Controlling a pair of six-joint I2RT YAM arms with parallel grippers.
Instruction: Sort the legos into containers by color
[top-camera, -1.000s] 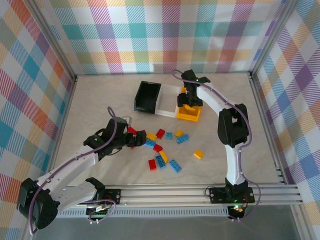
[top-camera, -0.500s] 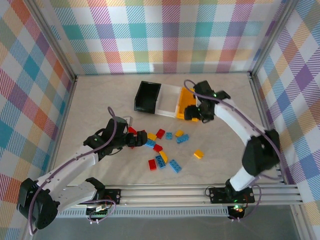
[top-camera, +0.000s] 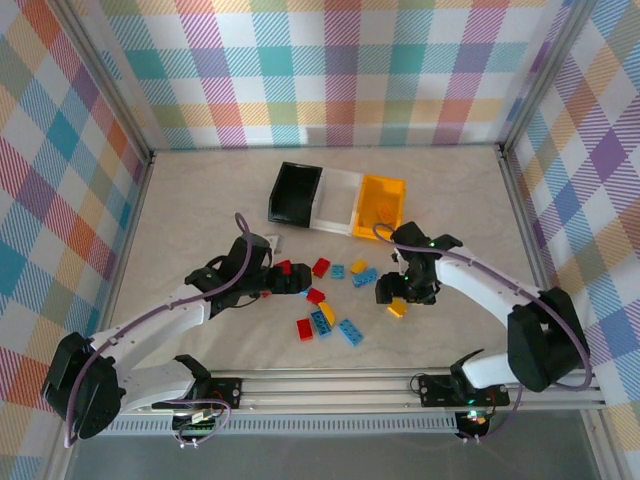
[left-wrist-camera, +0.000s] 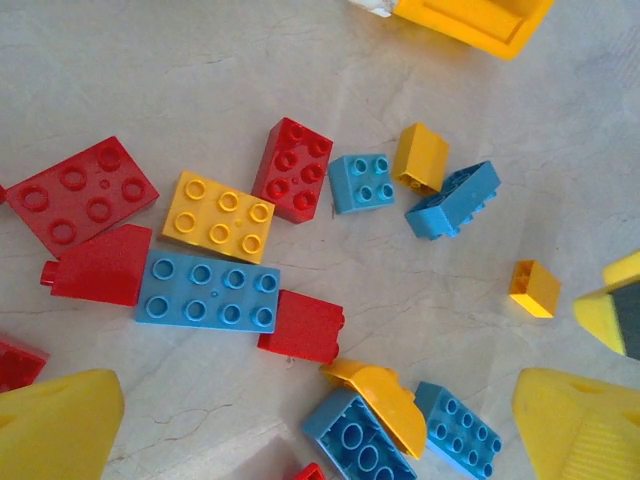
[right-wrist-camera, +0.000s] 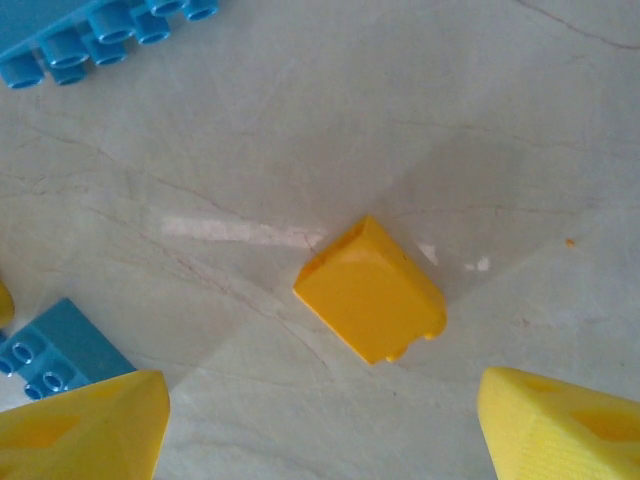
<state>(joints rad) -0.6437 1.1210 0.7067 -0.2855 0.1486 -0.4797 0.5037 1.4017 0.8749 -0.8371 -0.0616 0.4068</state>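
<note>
Pale marbled worktop (top-camera: 200, 220) carries scattered legos (top-camera: 349, 332) near of the containers (top-camera: 278, 195). The right hand (right-wrist-camera: 320, 430) hovers released, a yellow brick (right-wrist-camera: 370, 290) lying between and just beyond its fingertips, untouched. The left hand (top-camera: 290, 276) hangs released over red and blue bricks further left.

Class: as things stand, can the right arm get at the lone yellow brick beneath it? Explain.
Probably yes: the right gripper hangs open above the yellow brick, with bare table around it and the blue brick off to one side.
</note>
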